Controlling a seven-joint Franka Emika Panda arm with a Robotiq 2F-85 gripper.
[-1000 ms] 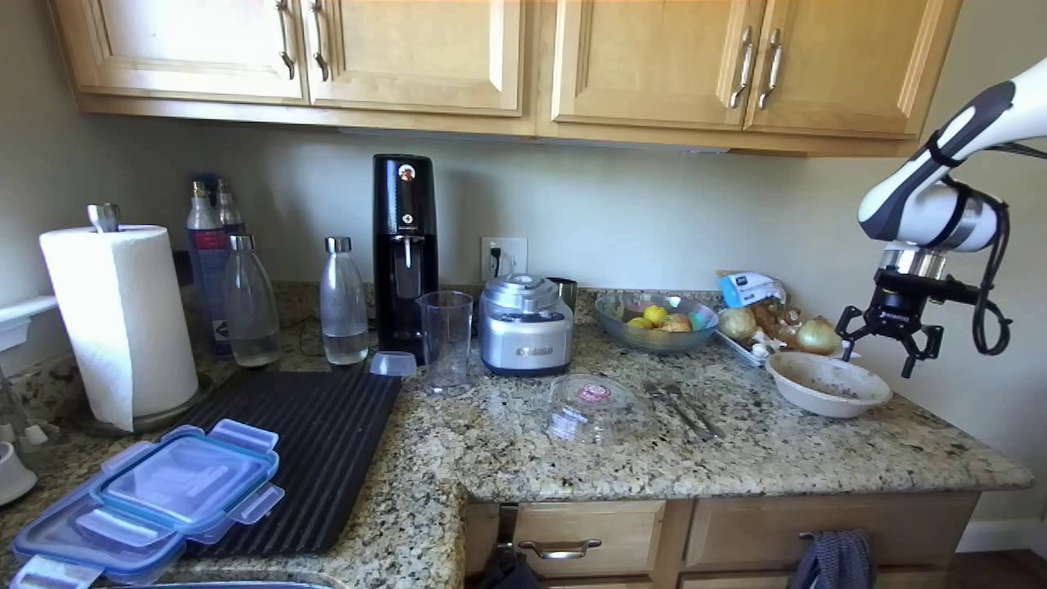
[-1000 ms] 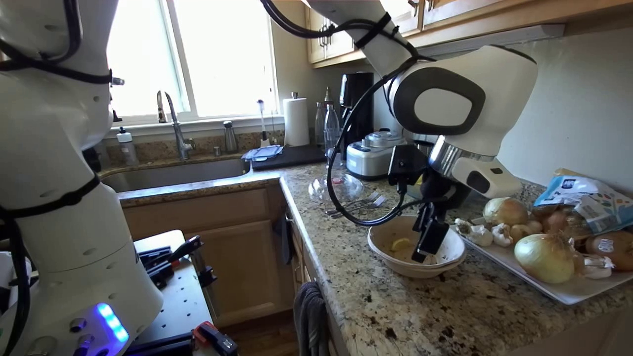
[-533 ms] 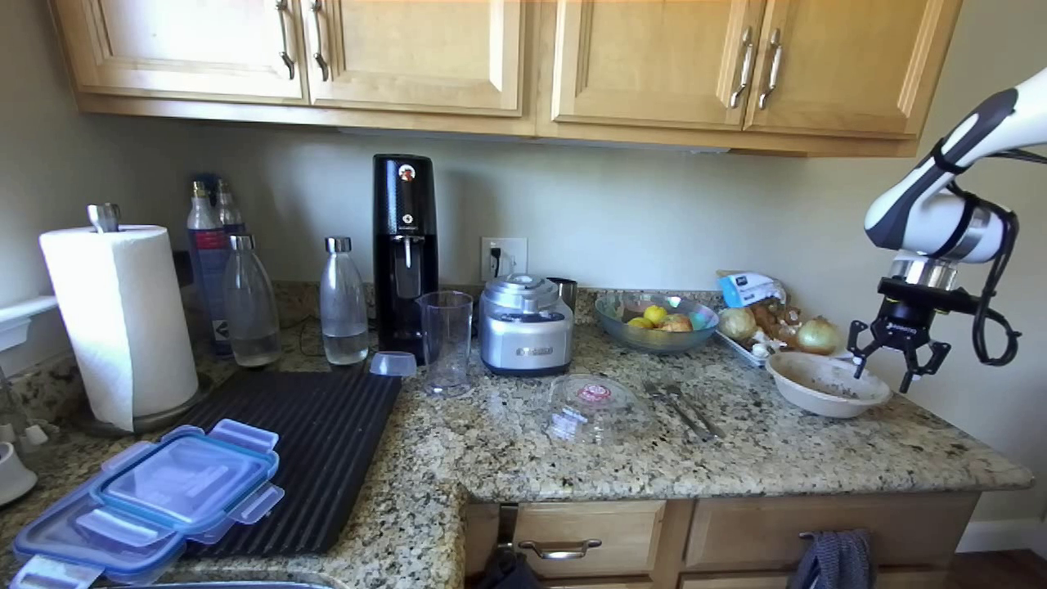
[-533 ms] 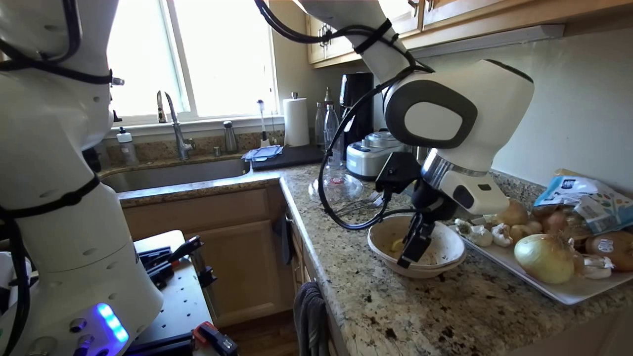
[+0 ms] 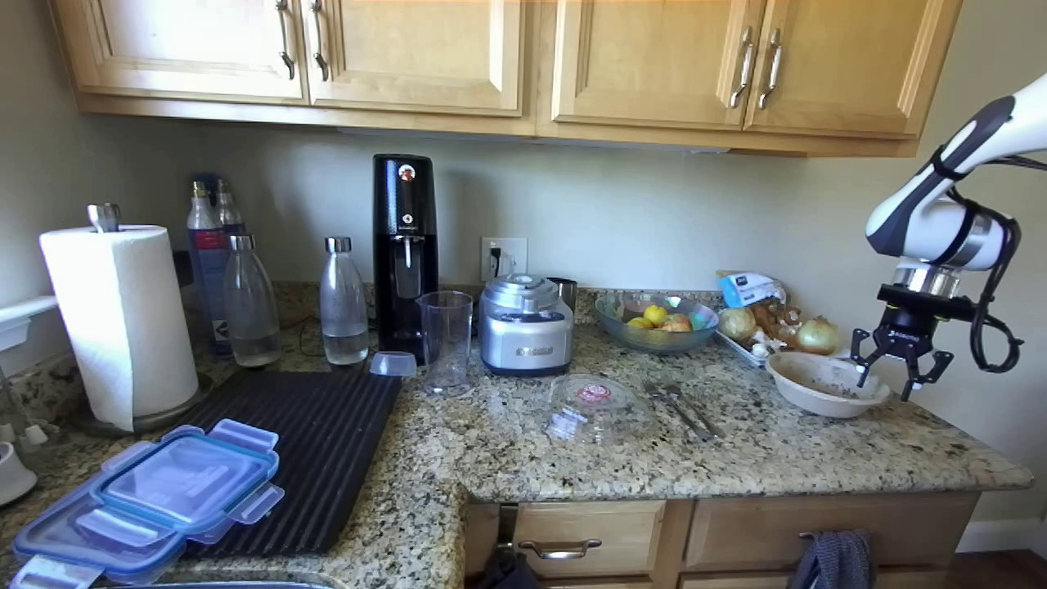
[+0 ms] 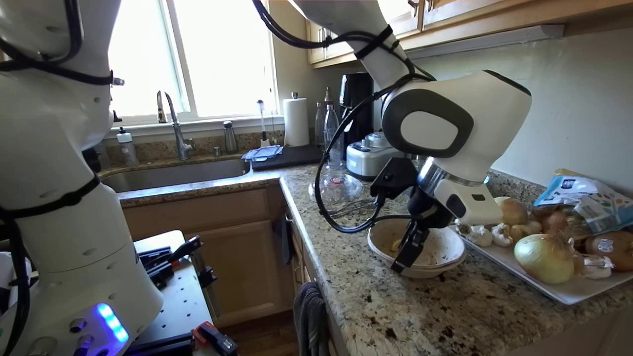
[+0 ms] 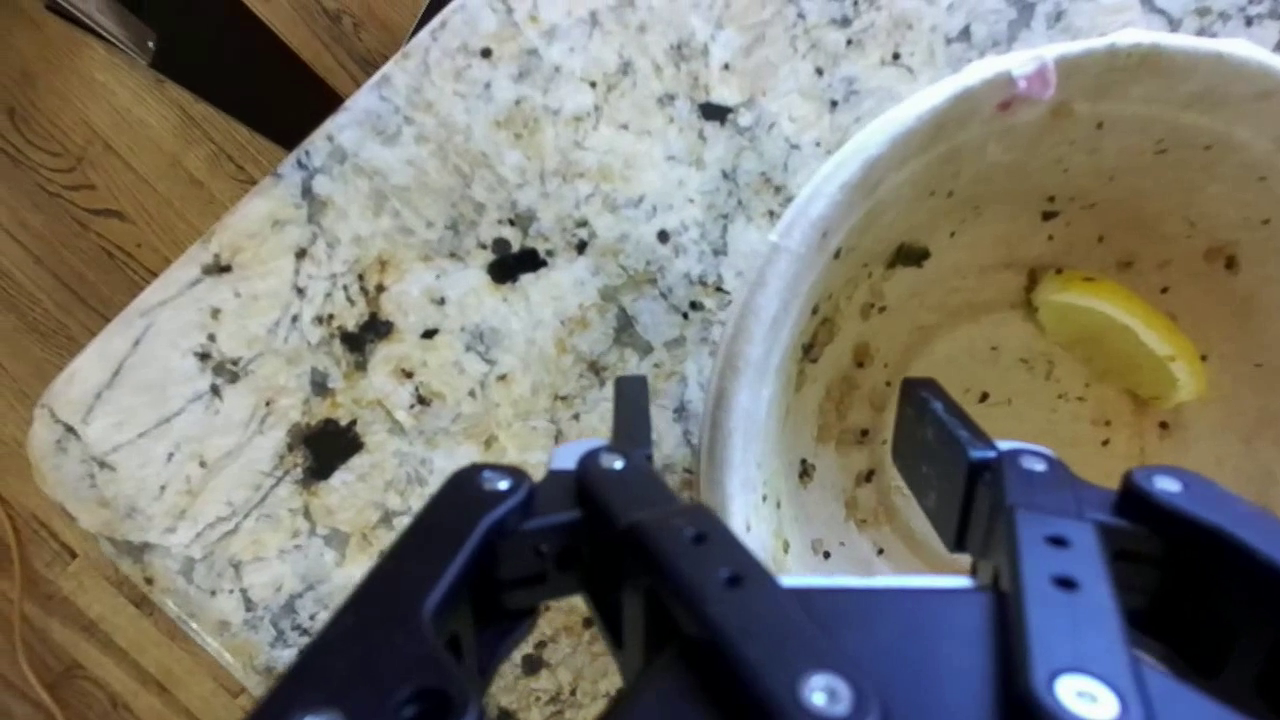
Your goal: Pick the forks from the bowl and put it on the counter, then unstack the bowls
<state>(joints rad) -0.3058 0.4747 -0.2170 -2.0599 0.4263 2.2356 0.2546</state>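
Two off-white bowls (image 6: 447,247) sit nested on the granite counter (image 6: 395,316); a lower rim shows just beneath the upper one. Inside the upper bowl (image 7: 1100,170) are dark specks and a lemon wedge (image 7: 1120,335). My gripper (image 7: 772,400) is open over the bowl's near rim: in the wrist view one finger (image 7: 632,415) is outside the rim and the opposite finger (image 7: 940,465) is over the inside. Nothing is gripped; contact with the rim cannot be made out. The forks (image 5: 691,415) lie on the counter, left of the bowls in an exterior view.
A white tray (image 6: 564,295) of onions and garlic stands close beside the bowls. The glass fruit bowl (image 5: 654,337), a clear plastic container (image 5: 601,413) and a food processor (image 5: 526,331) stand farther along the counter. The counter's corner edge (image 7: 60,400) runs near the gripper.
My gripper has come down to the bowl rim, shifting slightly left in an exterior view. Its fingers have drawn somewhat closer together. Bowls and forks have stayed put.
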